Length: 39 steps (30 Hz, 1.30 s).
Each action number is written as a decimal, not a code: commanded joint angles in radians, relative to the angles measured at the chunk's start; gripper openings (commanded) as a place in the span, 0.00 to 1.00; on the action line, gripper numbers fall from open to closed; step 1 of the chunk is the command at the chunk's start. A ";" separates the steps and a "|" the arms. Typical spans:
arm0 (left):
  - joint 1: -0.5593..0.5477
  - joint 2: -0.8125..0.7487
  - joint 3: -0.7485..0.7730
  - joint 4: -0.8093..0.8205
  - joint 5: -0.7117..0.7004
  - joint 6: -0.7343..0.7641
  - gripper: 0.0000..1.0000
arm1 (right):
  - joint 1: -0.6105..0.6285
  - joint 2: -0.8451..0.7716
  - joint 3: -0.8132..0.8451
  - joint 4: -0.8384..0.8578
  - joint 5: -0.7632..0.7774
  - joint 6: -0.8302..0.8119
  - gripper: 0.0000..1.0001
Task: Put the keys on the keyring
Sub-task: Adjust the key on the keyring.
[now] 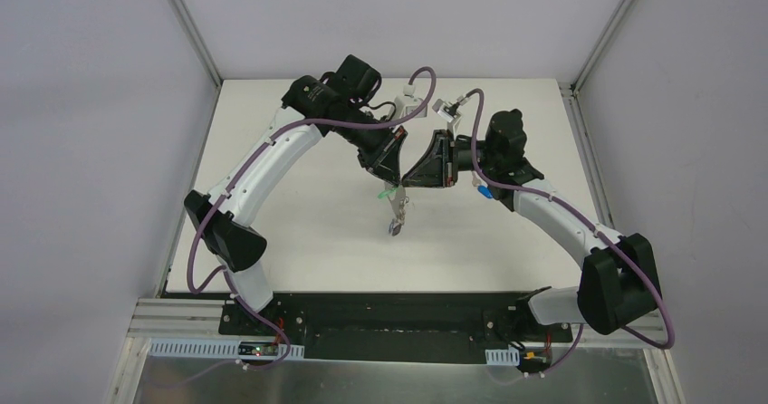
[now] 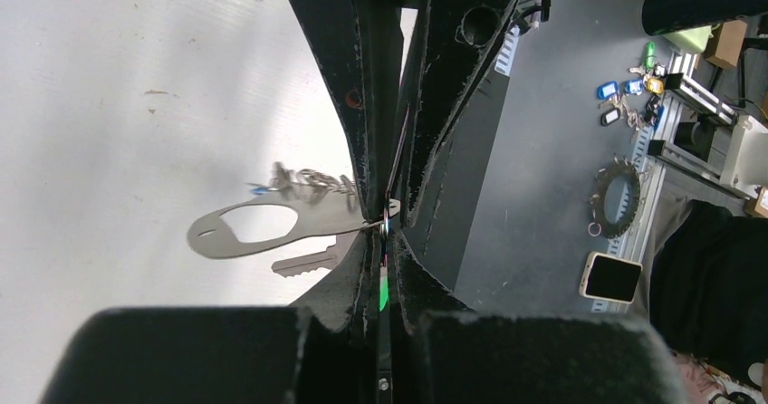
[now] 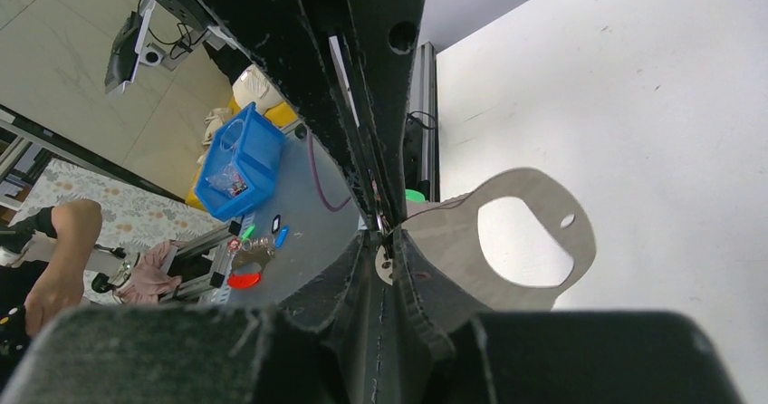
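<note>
Both grippers meet tip to tip above the middle of the table. My left gripper [image 1: 395,178] [image 2: 385,241] is shut on the green key [image 2: 384,291]. Its green head [image 1: 388,192] sits between the fingers and its silver blade [image 2: 303,264] sticks out sideways. My right gripper [image 1: 410,181] [image 3: 385,241] is shut on the keyring [image 3: 534,241], holding the edge of the pale grey oval loop by a small ring [image 3: 385,264]. The loop [image 2: 244,232] [image 1: 397,218] hangs down, with its linked rings [image 2: 308,182] alongside. A small blue piece [image 1: 484,192] shows beside the right wrist; I cannot tell whether it is the blue key.
The white table top [image 1: 299,196] lies under the hanging keyring. Metal frame posts [image 1: 190,24] rise at the back corners. Off the table, a grey surface holds other key tags [image 2: 629,91] and a phone [image 2: 611,277]; a blue bin [image 3: 237,164] stands further off.
</note>
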 commanded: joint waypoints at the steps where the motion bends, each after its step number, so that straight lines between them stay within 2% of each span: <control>1: -0.010 -0.015 0.003 -0.018 0.014 0.026 0.00 | 0.009 -0.021 0.061 0.020 -0.014 -0.020 0.17; 9: -0.010 -0.026 -0.023 -0.017 0.017 0.031 0.00 | 0.005 -0.021 0.080 -0.004 -0.013 -0.031 0.22; 21: -0.012 -0.020 -0.015 -0.013 0.024 0.025 0.00 | 0.029 0.001 0.081 -0.081 0.007 -0.099 0.13; 27: -0.012 -0.022 -0.022 -0.013 0.023 0.030 0.00 | 0.030 0.002 0.091 -0.081 0.030 -0.089 0.00; 29: -0.012 -0.026 -0.025 -0.013 0.024 0.036 0.00 | 0.024 0.002 0.095 -0.079 0.042 -0.076 0.00; 32: -0.005 -0.046 -0.037 0.019 0.027 0.033 0.01 | 0.007 0.002 0.094 -0.026 0.065 -0.003 0.00; 35: 0.008 -0.071 -0.061 0.072 0.056 0.001 0.10 | -0.016 0.006 0.079 0.108 0.085 0.152 0.00; 39: 0.017 -0.108 -0.110 0.162 0.077 -0.034 0.18 | -0.044 0.020 0.050 0.294 0.106 0.325 0.00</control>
